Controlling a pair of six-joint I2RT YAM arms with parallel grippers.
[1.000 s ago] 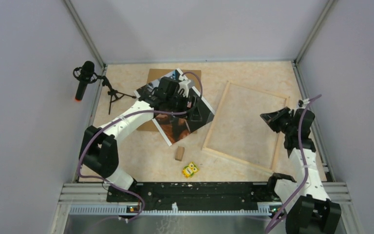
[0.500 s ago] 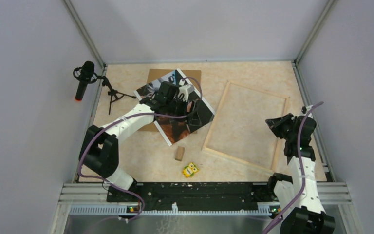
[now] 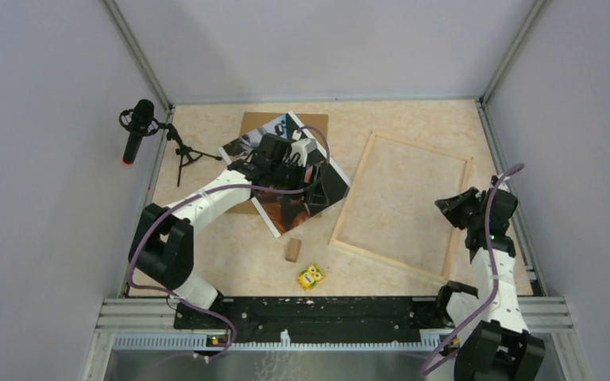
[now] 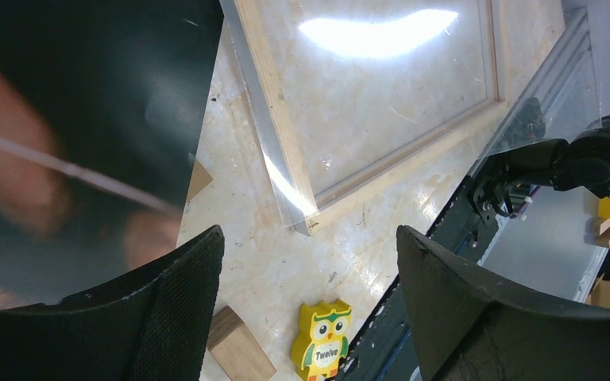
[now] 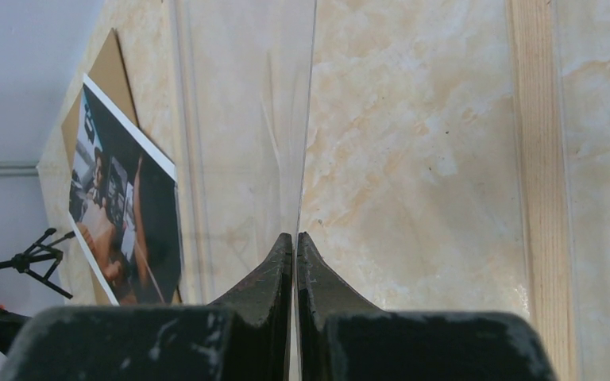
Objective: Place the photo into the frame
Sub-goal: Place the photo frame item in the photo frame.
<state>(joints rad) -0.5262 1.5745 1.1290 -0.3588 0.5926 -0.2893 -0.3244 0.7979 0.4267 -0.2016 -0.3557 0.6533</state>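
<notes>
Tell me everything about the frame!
The frame is a big rectangle of thin pale wood strips, lying flat and askew on the table, right of the photo. A shiny clear sheet fills its middle, and the table shows through. The shut right gripper is over its right side; touching or not, I cannot tell.

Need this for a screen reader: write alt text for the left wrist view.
Open left hand over the table, dark glossy photo at left, pale wood frame at upper right. A yellow owl toy and wooden block sit between its fingers.
</notes>
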